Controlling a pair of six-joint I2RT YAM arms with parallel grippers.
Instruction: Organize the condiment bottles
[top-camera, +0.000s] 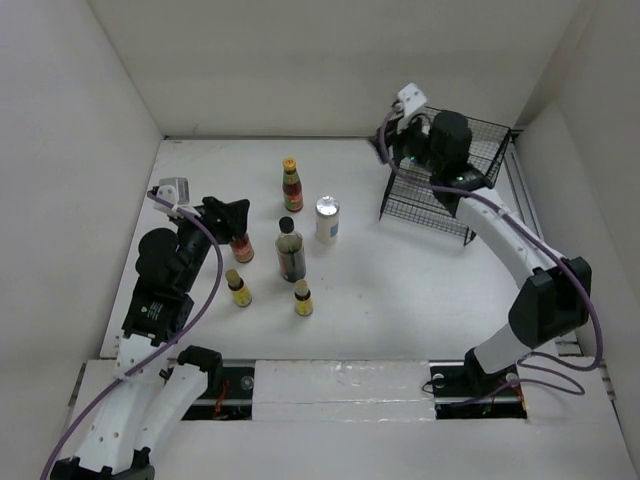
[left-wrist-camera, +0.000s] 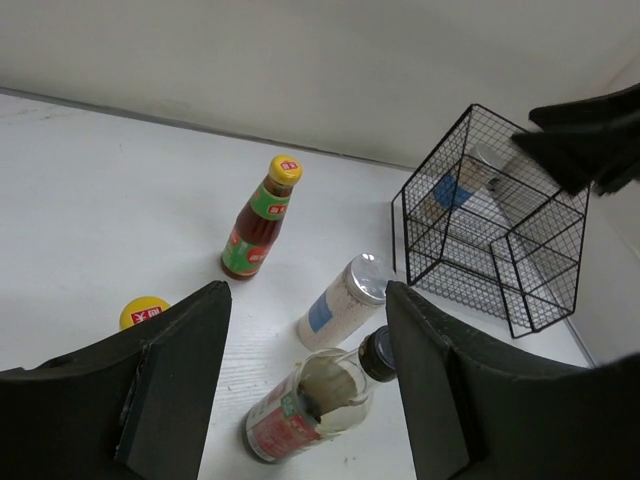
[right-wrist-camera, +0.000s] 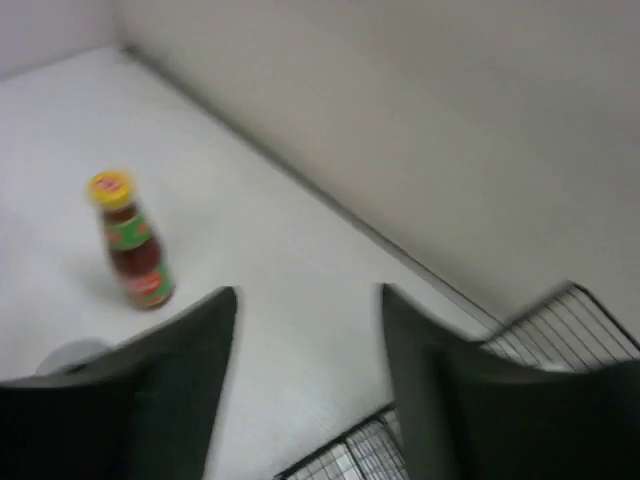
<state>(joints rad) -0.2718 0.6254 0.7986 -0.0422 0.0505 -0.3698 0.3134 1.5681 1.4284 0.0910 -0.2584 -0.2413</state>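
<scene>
The white tabletop (top-camera: 400, 290) carries six loose bottles. Nearest the arm bases stand the tiny yellow bottles (top-camera: 238, 288). Behind them are the dark black-capped bottle (top-camera: 291, 252) and a near red sauce bottle (top-camera: 241, 247), which sits under the left gripper (top-camera: 226, 214), its fingers spread and empty. Farther off stand a white shaker (top-camera: 327, 220) and the far red sauce bottle (top-camera: 291, 186). At the back, the black wire basket (top-camera: 425, 205) holds a second shaker (left-wrist-camera: 470, 180), with the right gripper (right-wrist-camera: 308, 300) splayed open above it. By this count, one bottle of seven is placed.

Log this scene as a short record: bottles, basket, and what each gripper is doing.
On table: far red sauce bottle, near red sauce bottle, white shaker, dark bottle, two tiny yellow bottles
In wire basket: second shaker
Left gripper: open, empty, beside near red sauce bottle
Right gripper: open, empty, by wire basket
</scene>
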